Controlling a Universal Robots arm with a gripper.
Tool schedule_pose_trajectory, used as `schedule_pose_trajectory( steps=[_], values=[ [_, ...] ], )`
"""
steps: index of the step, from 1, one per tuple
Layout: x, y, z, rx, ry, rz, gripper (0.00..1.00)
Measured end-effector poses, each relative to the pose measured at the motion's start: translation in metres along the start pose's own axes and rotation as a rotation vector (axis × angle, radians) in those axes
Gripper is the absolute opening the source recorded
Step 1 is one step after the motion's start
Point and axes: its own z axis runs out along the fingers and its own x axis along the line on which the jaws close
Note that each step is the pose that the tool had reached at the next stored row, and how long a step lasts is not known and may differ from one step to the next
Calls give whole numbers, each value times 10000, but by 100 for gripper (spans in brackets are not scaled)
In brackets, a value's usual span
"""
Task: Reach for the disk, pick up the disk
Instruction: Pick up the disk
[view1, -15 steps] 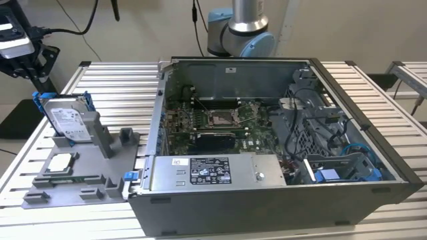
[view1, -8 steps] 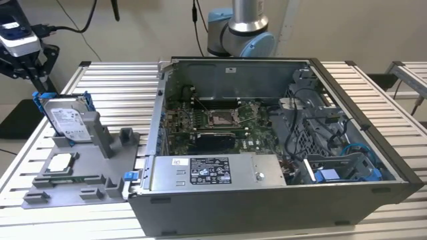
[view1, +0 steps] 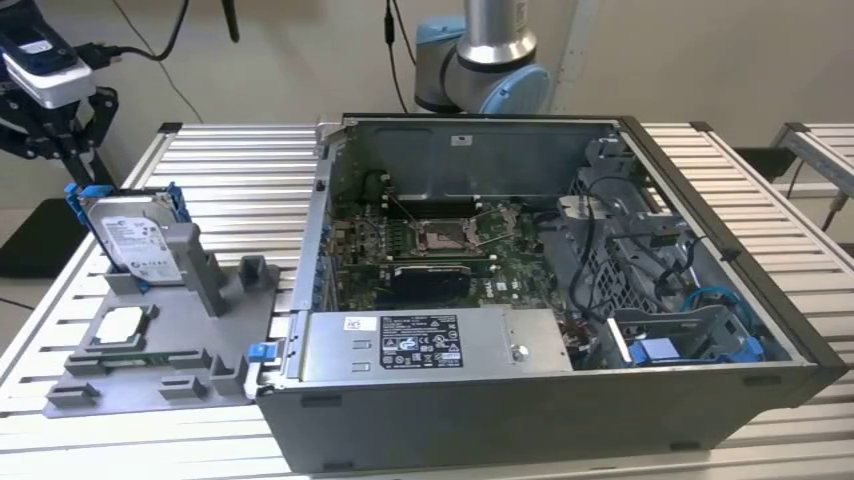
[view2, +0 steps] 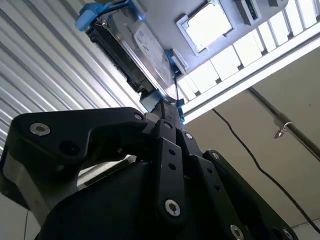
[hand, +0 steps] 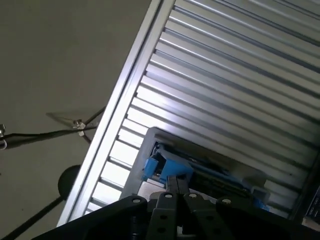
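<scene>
The disk (view1: 134, 235) is a silver-grey drive with a white label in a bright blue caddy. It stands on edge in a slot of the grey holder (view1: 200, 275), at the exterior view's left. My gripper (view1: 56, 135) hangs above it and a little further to the left, its closed fingertips gripping the top edge of the caddy. The second wrist view shows the disk (view2: 135, 42) just beyond the black gripper (view2: 167, 112). In the first wrist view the blue caddy of the disk (hand: 161, 166) lies right past the gripper (hand: 175, 184).
A square silver chip (view1: 120, 322) lies on the grey fixture plate (view1: 154, 375) in front of the disk. An open computer case (view1: 534, 420) takes up the middle and right of the slatted metal table (view1: 240, 170). The arm's base (view1: 481, 60) stands behind the case.
</scene>
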Motion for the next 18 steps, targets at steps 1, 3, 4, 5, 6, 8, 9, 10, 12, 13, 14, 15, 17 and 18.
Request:
schedule_pose_trajectory(
  steps=[1, 3, 4, 5, 6, 8, 9, 10, 12, 13, 14, 15, 17, 18],
  values=[
    [0, 0, 0, 0, 7, -184, 0],
    [0, 0, -1, 0, 21, -549, 0],
    [0, 0, -1, 0, 27, -719, 0],
    [0, 0, -1, 0, 34, -915, 0],
    [0, 0, -1, 1, 41, -1093, 0],
    [0, 0, -1, 1, 54, -1442, 0],
    [0, 0, -1, 1, 62, -1634, 0],
    [0, 0, -1, 1, 69, -1813, 0],
    [0, 0, -1, 2, 82, -2183, 0],
    [0, 0, -1, 2, 89, -2356, 0],
    [0, 0, -1, 2, 96, -2543, 0],
    [0, 0, -1, 2, 103, -2721, 0],
    [0, 0, -1, 2, 117, -3099, 0],
    [0, 0, -1, 2, 123, -3267, 0]
  ],
)
